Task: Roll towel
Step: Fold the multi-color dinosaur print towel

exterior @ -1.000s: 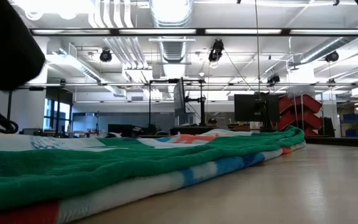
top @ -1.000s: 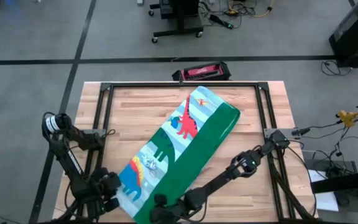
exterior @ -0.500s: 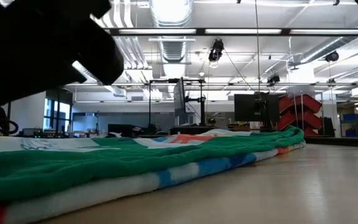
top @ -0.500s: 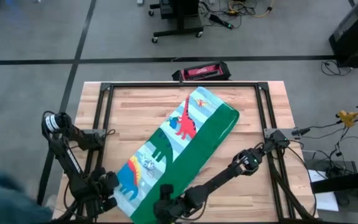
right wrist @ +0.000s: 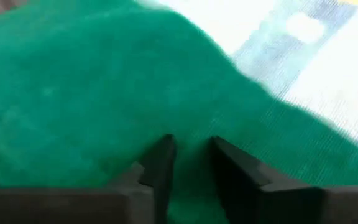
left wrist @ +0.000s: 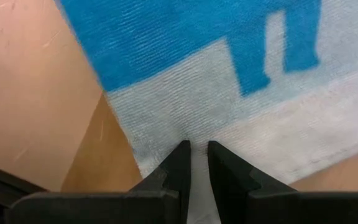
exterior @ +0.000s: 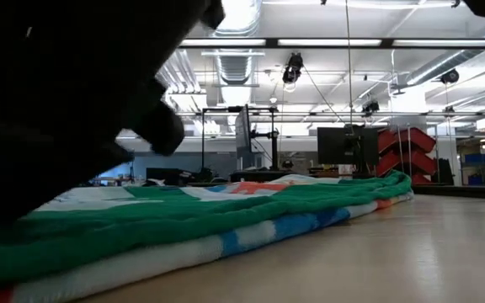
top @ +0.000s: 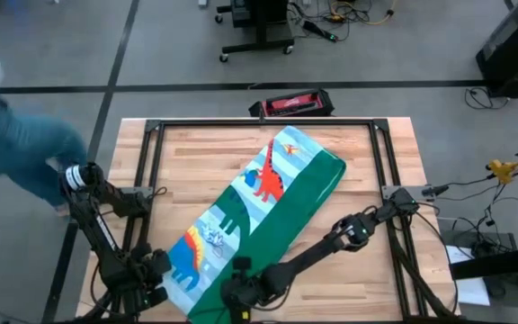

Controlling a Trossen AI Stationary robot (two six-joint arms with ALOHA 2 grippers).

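Observation:
The towel (top: 268,202), folded into a long band, lies flat and slantwise from the near left to the far right of the table. Its green border runs along the right side and the dinosaur print along the left. My left gripper (top: 157,274) stands at the towel's near left corner, slightly open over its pale edge. My right gripper (top: 239,292) is at the towel's near end, closing on the green border. In the low view the right gripper shows as a dark mass (exterior: 74,109) over the green cloth (exterior: 226,219). My left gripper has its two fingers slightly open at the towel's pale edge (left wrist: 194,134), near the near left corner. The fingers come from above, pointing down. The cloth lies slack on the wood around them. My right gripper has the green border (right wrist: 188,127) between its two fingers, close to the towel's near end. It comes slanting down from the near right. The cloth rests on the table and bulges a little before the fingers; the number of layers does not show.
Black frame rails (top: 259,121) run around the tabletop. A red and black case (top: 292,103) lies just beyond the far edge. A person (top: 16,148) stands off the table's left side. Bare wood shows at the far left (top: 196,162) and near right (top: 349,288).
My right gripper has moved from the near edge onto the towel's near end, sinking and tipping further down; in the low view its dark shape has spread over the left of the picture. A person has come into the high view at the left.

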